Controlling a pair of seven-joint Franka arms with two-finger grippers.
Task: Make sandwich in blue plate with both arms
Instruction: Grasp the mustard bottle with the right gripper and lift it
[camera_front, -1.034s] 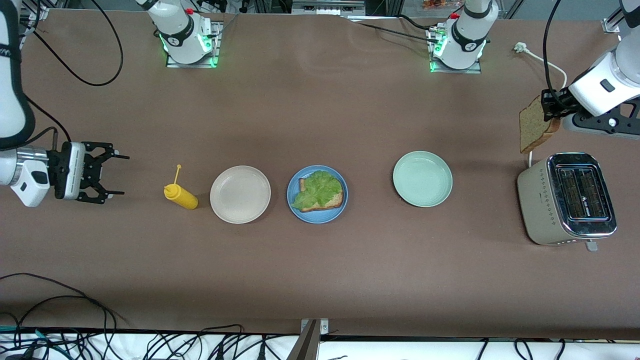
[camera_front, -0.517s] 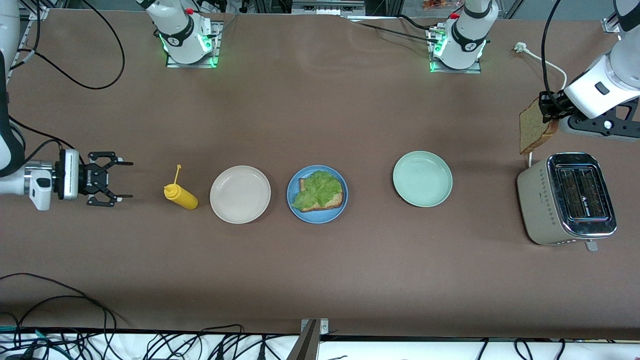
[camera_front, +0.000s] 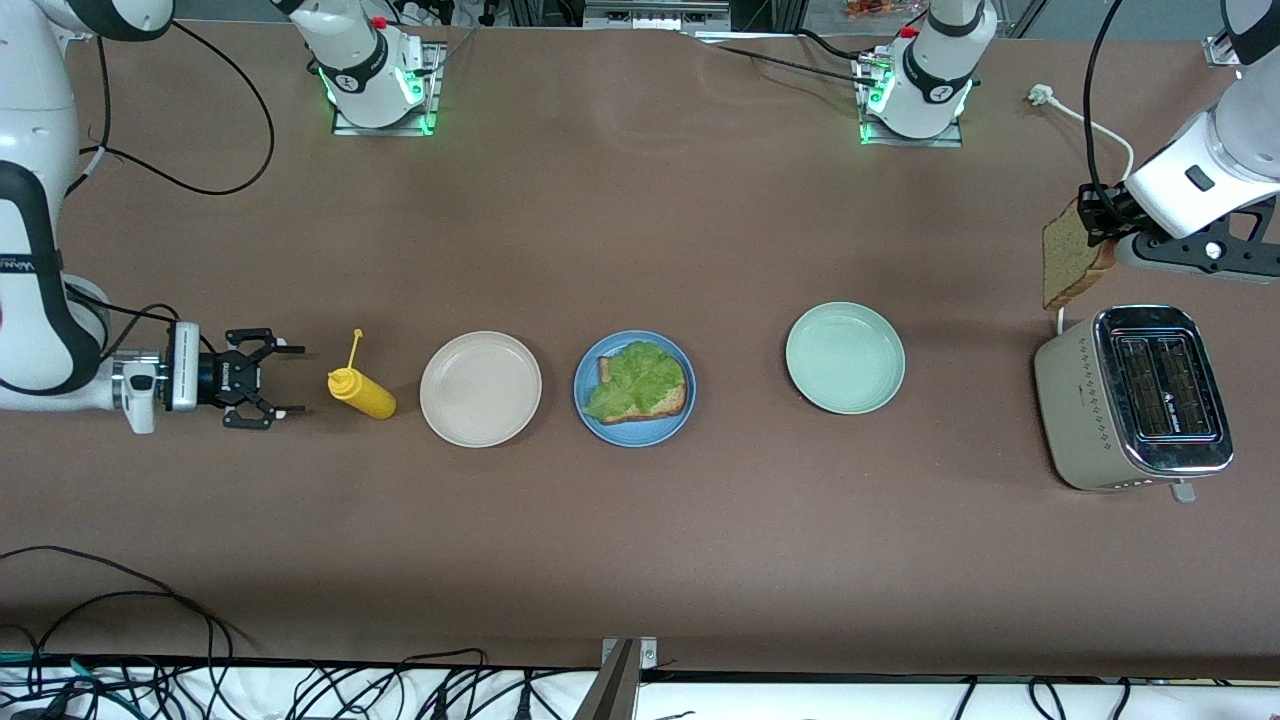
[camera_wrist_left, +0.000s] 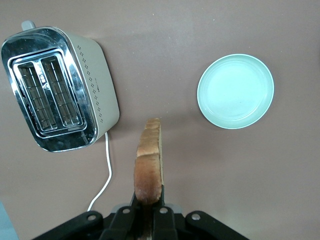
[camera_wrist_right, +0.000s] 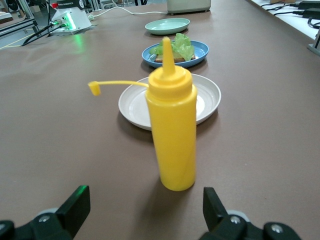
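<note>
Now left gripper (camera_front: 1095, 222) at front view's upper right, clenched on square brown speckled bread slice (camera_front: 1070, 262), hanging edge-down above beige toaster (camera_front: 1135, 397). Round blue plate (camera_front: 591, 415) mid-frame, holding bread and ruffled green lettuce (camera_front: 636, 378). Right gripper (camera_front: 282, 379), jaws spread, empty, apparently just beside yellow squeeze bottle (camera_front: 362, 392).
</note>
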